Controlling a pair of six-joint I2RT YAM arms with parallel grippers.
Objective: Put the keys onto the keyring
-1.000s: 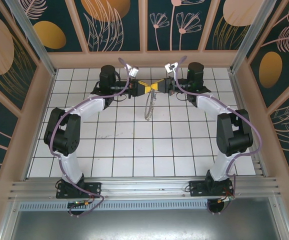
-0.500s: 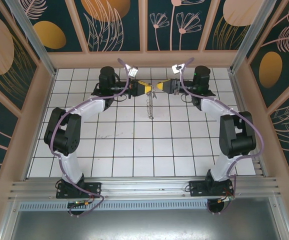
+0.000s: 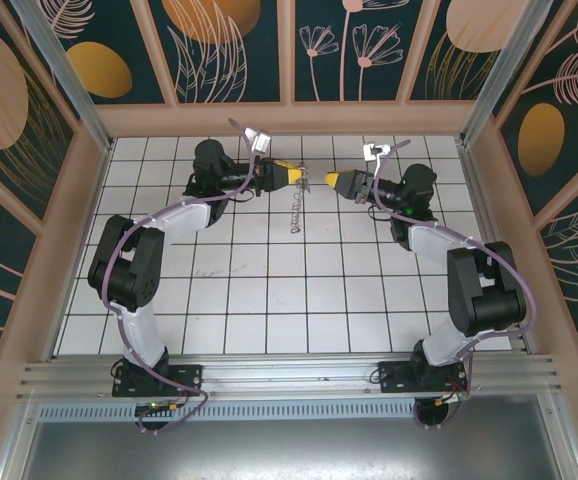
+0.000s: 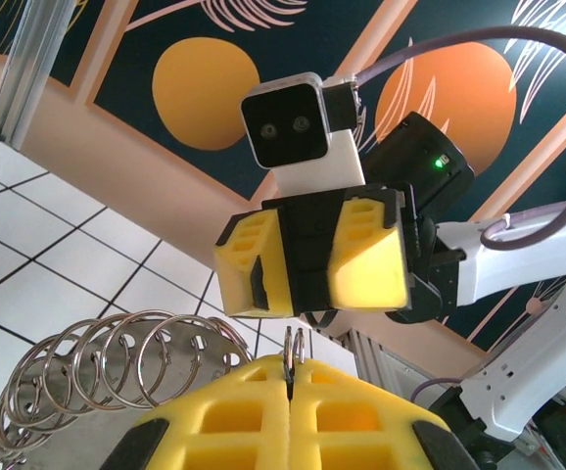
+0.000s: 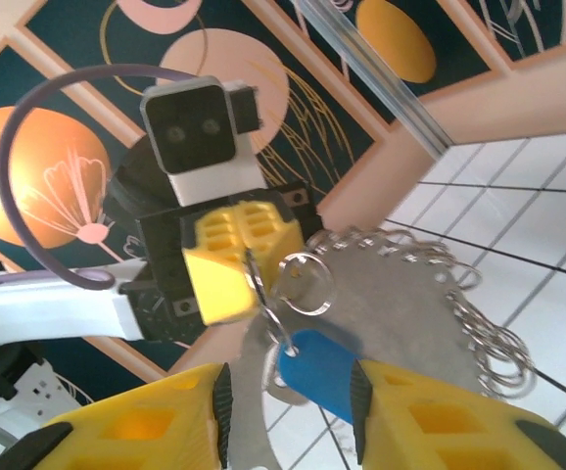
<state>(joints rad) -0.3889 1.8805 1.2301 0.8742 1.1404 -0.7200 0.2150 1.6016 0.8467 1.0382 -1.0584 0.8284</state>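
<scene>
Dark floral wall panels (image 3: 239,50) box in a white tiled table (image 3: 269,300). From above, both arms reach to the far side, tips facing across a gap. The left gripper (image 3: 300,177) is clamped tight on the keyring (image 3: 294,212), which dangles edge-on over the tiles. The wrist cameras reveal its grey disc fringed with silver rings. The right gripper (image 3: 332,181) stands part open, gripping nothing. From the right wrist, the blue key (image 5: 317,370) hangs off a small ring under the left tips.

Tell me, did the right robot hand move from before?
Yes. The right gripper backed off to the right across the floor tiles, away from the left gripper.
</scene>
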